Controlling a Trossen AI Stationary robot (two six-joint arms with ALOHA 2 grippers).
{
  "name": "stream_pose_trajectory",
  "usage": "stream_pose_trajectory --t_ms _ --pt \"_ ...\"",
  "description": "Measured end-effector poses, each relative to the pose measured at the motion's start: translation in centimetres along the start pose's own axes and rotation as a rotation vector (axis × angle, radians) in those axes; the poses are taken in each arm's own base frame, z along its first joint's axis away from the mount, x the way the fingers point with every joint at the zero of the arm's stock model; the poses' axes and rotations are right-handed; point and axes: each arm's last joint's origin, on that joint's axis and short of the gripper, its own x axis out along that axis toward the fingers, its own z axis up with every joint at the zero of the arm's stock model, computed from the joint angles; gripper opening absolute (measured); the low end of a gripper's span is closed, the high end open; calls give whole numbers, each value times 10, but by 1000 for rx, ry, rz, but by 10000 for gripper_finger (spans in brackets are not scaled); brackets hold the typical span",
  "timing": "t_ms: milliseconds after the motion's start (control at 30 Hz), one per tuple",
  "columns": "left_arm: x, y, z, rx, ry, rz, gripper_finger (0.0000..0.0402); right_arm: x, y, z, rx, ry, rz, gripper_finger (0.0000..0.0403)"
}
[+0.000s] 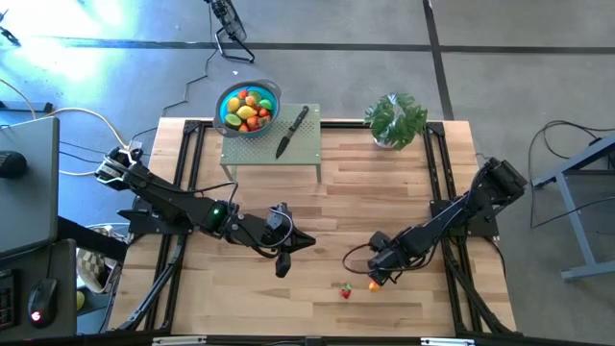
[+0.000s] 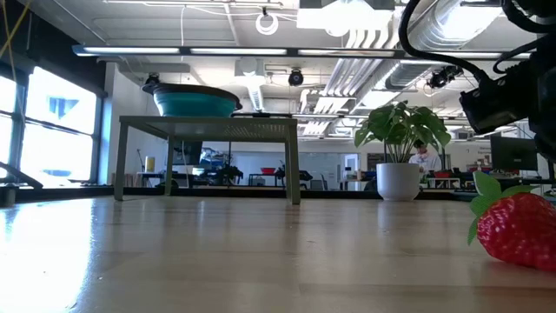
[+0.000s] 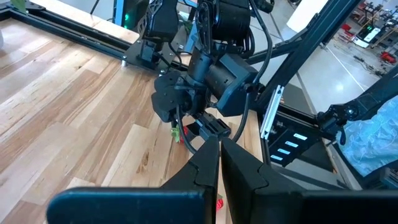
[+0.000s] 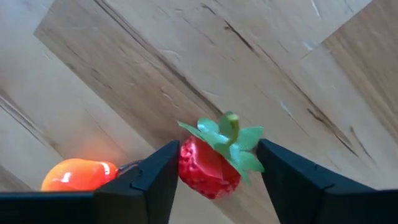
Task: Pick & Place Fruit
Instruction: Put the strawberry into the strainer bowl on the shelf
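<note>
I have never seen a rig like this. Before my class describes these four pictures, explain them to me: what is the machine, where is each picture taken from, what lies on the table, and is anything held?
The machine is two dark robot arms at a wooden table, each ending in a two-finger gripper. One picture looks straight down from above, one looks level across the tabletop, and two come from cameras on the arms' wrists.

At the back, a small stand carries a blue bowl of toy fruit and a knife; a plant is beside it. Near the front lie a strawberry and an orange piece.

The left gripper is shut and empty, over mid-table. The right gripper is low and open; its wrist view shows the strawberry between its fingers, not clamped yet.
</note>
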Motion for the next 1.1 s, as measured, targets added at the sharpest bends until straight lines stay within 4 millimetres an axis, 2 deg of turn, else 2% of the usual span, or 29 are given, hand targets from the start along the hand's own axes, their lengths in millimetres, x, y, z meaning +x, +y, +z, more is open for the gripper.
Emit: stream_pose_trajectory --t_ms 233,367,567,800,1100 --pt "0 0 0 0 0 0 15 -1 -1 -1 -6 13 -1 160" --pt "0 0 0 0 -1 1 15 -9 -1 -2 -32 44 40 133" --pt "-2 1 3 -7 -45 43 15 -27 -2 -2 -55 10 109 133" --pt "-16 2 17 -23 -127 100 15 -61 -2 -1 -93 -71 286 125" --pt "-33 4 32 -56 -227 154 15 -116 -6 11 -121 -404 550 126"
